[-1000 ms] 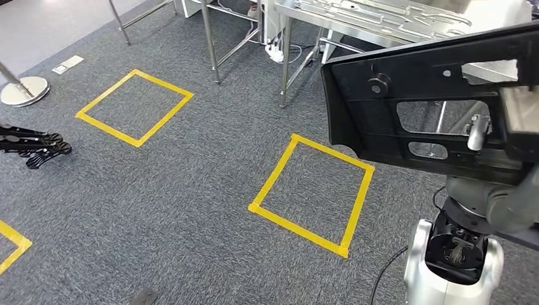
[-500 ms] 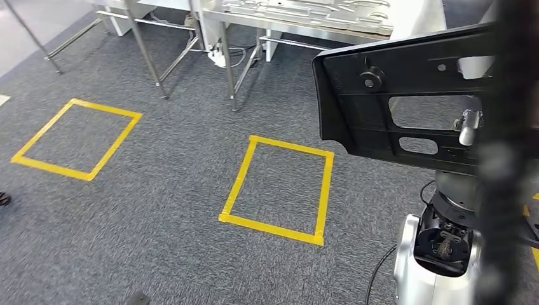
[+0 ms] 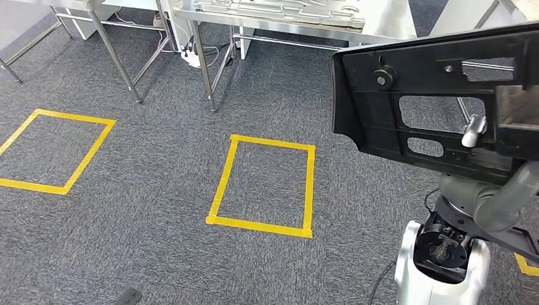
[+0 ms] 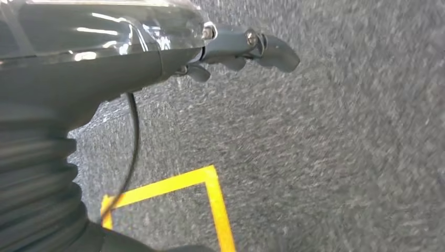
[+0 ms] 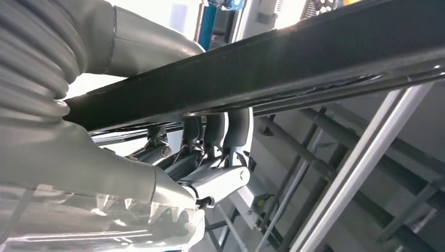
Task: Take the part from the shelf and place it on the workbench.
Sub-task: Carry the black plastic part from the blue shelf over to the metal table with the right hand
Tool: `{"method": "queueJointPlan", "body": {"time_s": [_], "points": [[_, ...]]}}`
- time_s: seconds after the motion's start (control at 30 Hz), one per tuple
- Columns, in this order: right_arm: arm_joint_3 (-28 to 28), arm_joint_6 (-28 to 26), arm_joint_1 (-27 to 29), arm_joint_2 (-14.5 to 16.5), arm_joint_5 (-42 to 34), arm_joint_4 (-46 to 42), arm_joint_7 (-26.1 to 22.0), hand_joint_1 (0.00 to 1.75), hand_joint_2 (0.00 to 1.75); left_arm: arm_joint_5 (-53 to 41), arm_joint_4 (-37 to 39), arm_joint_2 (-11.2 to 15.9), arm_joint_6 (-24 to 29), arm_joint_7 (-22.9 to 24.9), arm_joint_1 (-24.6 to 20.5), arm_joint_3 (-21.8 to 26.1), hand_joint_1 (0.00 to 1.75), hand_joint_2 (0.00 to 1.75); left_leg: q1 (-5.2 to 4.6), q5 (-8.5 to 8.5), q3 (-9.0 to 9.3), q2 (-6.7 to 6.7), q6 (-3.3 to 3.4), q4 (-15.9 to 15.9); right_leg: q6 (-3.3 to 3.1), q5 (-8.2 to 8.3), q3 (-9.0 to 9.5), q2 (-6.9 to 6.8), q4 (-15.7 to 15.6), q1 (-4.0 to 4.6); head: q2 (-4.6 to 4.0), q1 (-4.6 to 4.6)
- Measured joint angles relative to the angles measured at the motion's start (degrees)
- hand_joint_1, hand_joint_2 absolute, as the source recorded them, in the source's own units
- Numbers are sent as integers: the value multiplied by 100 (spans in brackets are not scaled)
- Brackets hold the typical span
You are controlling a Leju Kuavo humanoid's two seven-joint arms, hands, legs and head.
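As seen from the head view, black part is carried at right, near workbench far ahead | left wrist view: left hand hangs over carpet, fingers loosely curled, holding nothing | right wrist view: right hand grips part's edge; risk: the wide panel may swing and slip while walking.

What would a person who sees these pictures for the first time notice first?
The big black part fills the upper right of the head view, held up by the right hand, whose fingers hook its edge. On the grey carpet below lie yellow tape squares, and a steel workbench stands beyond.
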Motion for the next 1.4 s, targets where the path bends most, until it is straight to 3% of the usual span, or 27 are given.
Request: {"method": "queueJointPlan", "body": {"time_s": [0.03,0.1,0.23,0.4,0.57,0.63,0.7,0.8,0.83,0.87,0.93,0.97,1.03,1.1,1.17,1.23,1.3,1.33,1.37,1.4], "points": [[9,6,14,11,18,3,-19,175,175,8,0,21,2,0,0,15,0,175,-12,-9,5,10,-27,-2,-6,25,100,-19,-184,16,0,7],[19,21,52,30,12,12,-49,175,175,28,-1,70,8,1,2,37,0,175,-30,-13,13,19,-68,-26,-18,-7,141,-20,-266,33,0,-10],[24,51,87,75,-23,43,-95,175,175,89,-9,138,38,28,5,65,0,175,-31,12,90,19,-32,-127,-34,-9,167,-13,-294,12,0,-116],[31,83,98,89,2,84,-106,175,175,137,-13,188,121,240,34,173,0,175,-36,24,139,17,-60,-180,-64,-24,189,-14,-295,1,0,-203],[58,70,91,90,89,90,-91,175,175,131,-11,195,133,308,53,199,0,175,-71,24,136,16,-49,-169,-38,-7,212,-18,-309,-21,0,-231],[95,37,78,91,120,76,-67,175,175,112,-11,180,126,288,46,199,0,175,-29,70,191,20,-33,-258,-3,-28,209,-15,-294,-11,0,-231],[120,-14,54,91,151,68,-34,175,175,90,-12,158,118,259,31,200,0,175,30,116,255,30,-15,-346,34,-211,59,-6,30,-1,0,-214],[159,-105,38,85,205,82,22,175,175,53,-11,102,113,240,19,199,0,175,63,112,272,35,-15,-353,97,-559,-438,-2,997,-47,0,-167],[173,-138,33,81,227,91,34,175,175,41,-11,78,113,238,19,199,0,175,83,103,279,33,-29,-350,124,-524,-514,-2,1100,-69,0,-156],[188,-169,20,78,256,100,43,175,175,30,-11,53,113,239,20,198,0,175,109,88,294,30,-53,-346,156,-379,-478,-4,975,-93,0,-145],[230,-237,-25,66,329,112,53,175,175,10,-11,9,113,244,20,198,0,175,164,31,336,25,-137,-323,231,6,-169,-30,290,-144,0,-115],[256,-267,-57,58,362,117,59,175,175,3,-11,-8,113,247,21,197,0,175,168,-3,342,24,-190,-297,248,103,-7,-46,-37,-147,0,-81],[302,-326,-104,38,413,127,72,175,175,-5,-7,-35,113,257,23,193,0,175,146,-37,337,27,-273,-278,202,73,125,-64,-285,-130,0,-64],[336,-377,-129,23,448,128,83,175,175,-7,-1,-67,112,272,23,191,0,175,144,-43,363,43,-322,-312,80,25,131,-41,-276,-119,0,-113],[373,-411,-176,13,486,123,98,175,175,-5,2,-93,113,289,20,190,0,175,155,-151,331,-17,-333,-180,-22,-7,167,-18,-281,-131,0,-180],[428,-429,-225,8,527,121,113,175,175,-4,8,-110,113,316,31,187,0,175,126,-448,7,-140,-309,473,-105,-40,212,1,-287,-127,0,-247],[475,-459,-237,5,557,123,122,175,175,-4,14,-116,113,344,60,187,0,175,67,-691,-479,-212,-281,1305,-160,-75,247,32,-286,-90,0,-284],[494,-481,-237,3,570,124,123,175,175,-5,15,-117,112,350,74,189,0,175,41,-673,-634,-225,-261,1504,-177,-93,270,53,-285,-72,0,-290],[515,-502,-238,1,579,125,122,175,175,-5,15,-118,112,353,82,189,0,175,20,-538,-683,-231,-233,1474,-187,-113,303,76,-285,-58,0,-292],[538,-516,-240,-2,586,126,119,175,175,-6,15,-119,111,354,87,189,0,175,2,-310,-622,-234,-202,1216,-185,-138,344,99,-284,-50,0,-294]]}}
